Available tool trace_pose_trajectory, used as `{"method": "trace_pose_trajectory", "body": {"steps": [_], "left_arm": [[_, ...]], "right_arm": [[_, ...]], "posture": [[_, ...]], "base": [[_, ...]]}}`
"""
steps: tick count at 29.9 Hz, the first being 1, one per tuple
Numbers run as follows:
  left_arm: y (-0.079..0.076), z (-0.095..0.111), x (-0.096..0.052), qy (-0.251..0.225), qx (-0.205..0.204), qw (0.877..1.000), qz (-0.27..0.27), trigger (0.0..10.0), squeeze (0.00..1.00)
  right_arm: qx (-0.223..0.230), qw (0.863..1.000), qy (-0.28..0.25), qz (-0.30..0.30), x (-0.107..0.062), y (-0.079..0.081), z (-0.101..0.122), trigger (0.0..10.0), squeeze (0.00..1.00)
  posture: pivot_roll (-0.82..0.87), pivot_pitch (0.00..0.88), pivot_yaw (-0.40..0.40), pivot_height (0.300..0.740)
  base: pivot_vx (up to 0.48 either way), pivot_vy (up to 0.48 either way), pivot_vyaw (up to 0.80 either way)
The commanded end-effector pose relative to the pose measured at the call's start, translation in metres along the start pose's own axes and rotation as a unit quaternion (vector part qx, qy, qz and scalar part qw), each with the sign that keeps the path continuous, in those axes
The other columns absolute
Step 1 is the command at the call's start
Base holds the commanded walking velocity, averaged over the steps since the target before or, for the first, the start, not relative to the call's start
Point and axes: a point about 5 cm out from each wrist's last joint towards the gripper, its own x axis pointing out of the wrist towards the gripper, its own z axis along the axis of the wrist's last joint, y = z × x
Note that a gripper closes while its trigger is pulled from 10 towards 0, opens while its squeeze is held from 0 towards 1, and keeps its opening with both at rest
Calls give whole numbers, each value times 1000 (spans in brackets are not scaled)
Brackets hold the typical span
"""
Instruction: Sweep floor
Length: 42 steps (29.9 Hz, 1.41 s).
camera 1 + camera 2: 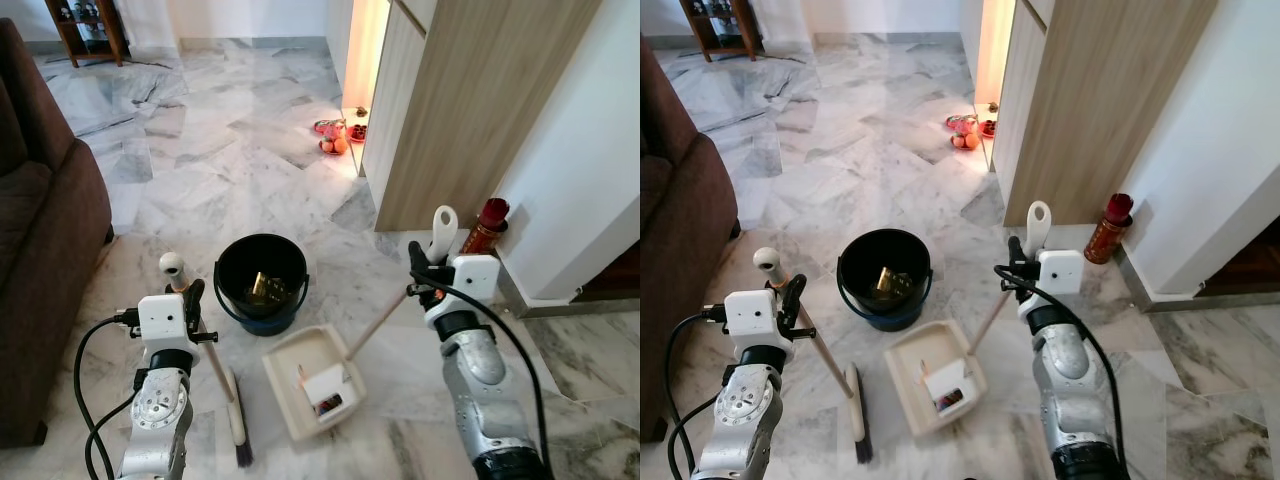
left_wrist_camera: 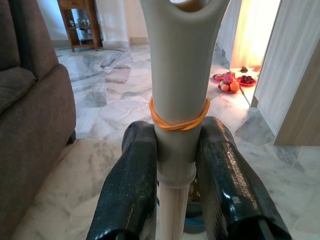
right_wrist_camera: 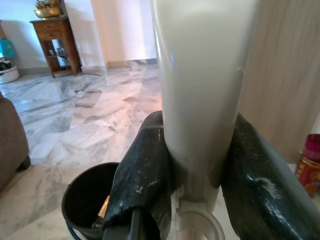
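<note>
My left gripper [image 1: 191, 297] is shut on the pale top of a broom handle [image 2: 176, 90], just below an orange rubber band. The broom head [image 1: 238, 432] rests on the marble floor to the left of the dustpan. My right gripper [image 1: 421, 265] is shut on the cream grip of the dustpan handle [image 3: 200, 90]. Its wooden shaft slopes down to the cream dustpan [image 1: 288, 366], which lies flat on the floor. A white scrap and a small red item [image 1: 327, 392] lie in the pan. A black bucket [image 1: 261, 280] with some rubbish inside stands just behind the pan.
A brown sofa [image 1: 40, 240] runs along the left. On the right stands a wooden cabinet [image 1: 470, 110] with a red bottle [image 1: 486, 225] at its foot. Plates of fruit [image 1: 335, 136] sit on the floor by the lit gap. Open marble floor stretches beyond the bucket.
</note>
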Motion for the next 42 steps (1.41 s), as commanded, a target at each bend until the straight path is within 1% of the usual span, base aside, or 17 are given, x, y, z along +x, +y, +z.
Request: {"method": "trace_pose_trajectory", "body": {"steps": [1,2,3,8,9,10,12,13,15,19,23,24,25,28,33,38,42], "left_arm": [[-1,1,1,-6,3,1000,-4,10000,0],[-1,1,1,-6,3,1000,-4,10000,0],[-2,1,1,-6,3,1000,-4,10000,0],[-3,0,2,-6,2,1000,-6,10000,0],[-3,0,2,-6,2,1000,-6,10000,0],[-3,0,2,-6,2,1000,-6,10000,0],[-3,0,2,-6,1,1000,-6,10000,0],[-3,0,2,-6,1,1000,-6,10000,0],[-4,0,2,-6,0,1000,-6,10000,0],[-4,0,2,-7,2,1000,-8,10000,0],[-5,0,1,-7,3,1000,-8,10000,0],[-5,0,1,-6,3,1000,-7,10000,0],[-5,0,1,-6,4,1000,-7,10000,0],[-5,-1,0,-6,6,1000,-7,10000,0],[-3,-1,-1,-6,9,1000,-6,10000,0],[-3,-1,-2,-5,12,1000,-6,10000,0],[-3,-2,-2,-4,14,1000,-7,10000,0]], "right_arm": [[-1,999,-38,3,1,3,23,10000,0],[-1,999,-38,3,1,3,23,10000,0],[1,999,-49,3,1,5,30,10000,0],[20,996,-86,21,-3,21,79,10000,0],[22,995,-91,24,-3,23,84,10000,0],[22,995,-91,24,-3,23,84,10000,0],[27,994,-103,36,-3,28,98,10000,0],[28,993,-107,38,-3,29,102,10000,0],[38,991,-121,39,-2,30,114,10000,0],[49,989,-132,33,-1,30,128,10000,0],[85,984,-157,15,1,29,142,10000,0],[94,982,-165,14,1,31,144,10000,0],[111,978,-176,21,3,37,149,10000,0],[125,976,-178,32,5,45,151,10000,0],[143,975,-168,40,8,54,149,10000,0],[154,974,-161,47,9,59,147,10000,0],[157,973,-161,46,9,60,147,10000,0]], "posture": [[78,114,-29,740],[78,114,-29,740],[75,113,-28,740],[74,112,-28,740],[74,112,-28,740],[74,112,-28,740],[72,111,-31,740],[72,111,-31,740],[71,109,-32,740],[72,108,-34,740],[76,102,-36,740],[77,100,-36,740],[79,99,-37,740],[86,97,-38,740],[97,87,-39,740],[100,80,-38,740],[99,73,-36,740]], "base": [[0,0,0],[0,0,0],[0,0,0],[0,0,0],[0,0,0],[0,0,0],[0,0,0],[0,0,0],[0,0,0],[0,0,0],[0,0,0],[0,0,0],[0,0,0],[0,0,0],[48,0,0],[265,0,0],[300,0,0]]}}
